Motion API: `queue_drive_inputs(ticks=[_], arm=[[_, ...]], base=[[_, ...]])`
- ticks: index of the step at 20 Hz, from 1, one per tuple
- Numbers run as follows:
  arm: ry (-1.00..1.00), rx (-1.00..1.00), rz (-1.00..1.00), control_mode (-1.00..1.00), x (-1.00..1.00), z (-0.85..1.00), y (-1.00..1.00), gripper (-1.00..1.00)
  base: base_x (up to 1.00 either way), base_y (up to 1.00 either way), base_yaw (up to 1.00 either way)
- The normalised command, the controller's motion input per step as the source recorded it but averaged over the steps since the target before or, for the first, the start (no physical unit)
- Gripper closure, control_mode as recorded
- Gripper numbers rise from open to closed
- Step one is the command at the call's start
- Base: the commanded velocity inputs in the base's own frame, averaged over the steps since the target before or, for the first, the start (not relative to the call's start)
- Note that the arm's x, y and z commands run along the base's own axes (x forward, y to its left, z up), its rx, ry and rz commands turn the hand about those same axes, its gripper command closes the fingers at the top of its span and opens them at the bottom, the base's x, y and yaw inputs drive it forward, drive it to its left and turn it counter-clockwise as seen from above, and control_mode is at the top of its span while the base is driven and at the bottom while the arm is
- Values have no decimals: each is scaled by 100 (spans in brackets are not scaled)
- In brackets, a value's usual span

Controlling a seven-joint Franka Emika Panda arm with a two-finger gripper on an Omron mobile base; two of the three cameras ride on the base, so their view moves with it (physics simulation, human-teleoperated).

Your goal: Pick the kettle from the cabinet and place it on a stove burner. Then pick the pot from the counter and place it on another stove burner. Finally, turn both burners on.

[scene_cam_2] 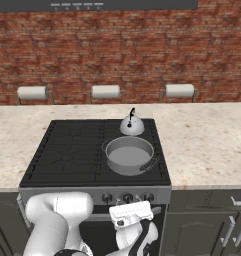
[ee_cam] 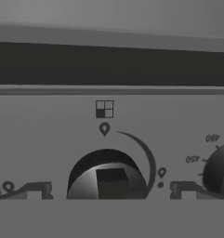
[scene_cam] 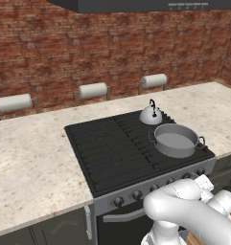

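The gripper (ee_cam: pixel 111 197) is right up at the range's front panel, jaws spread wide with nothing between them, dead-centre on a dark knob (ee_cam: pixel 106 175) whose raised middle bar looks like the place to pinch. Hard, rigid, probably slick, so a square bite across that bar seems wise. Above, the pot (scene_cam_2: pixel 130 154) sits on a front stove burner (scene_cam_2: pixel 67 155) section and the kettle (scene_cam_2: pixel 132 125) just behind it, both already placed.
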Motion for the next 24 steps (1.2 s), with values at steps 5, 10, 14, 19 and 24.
queue_drive_inputs(ticks=[5,10,14,19,24], arm=[[0,0,0,-100,5,-9,-5,-100],[0,0,0,-100,12,0,0,-100],[0,0,0,-100,20,0,0,100],[0,0,0,-100,17,0,0,100],[0,0,0,-100,4,0,1,100]], base=[[0,0,0],[0,0,0],[0,0,0],[0,0,0],[0,0,0]])
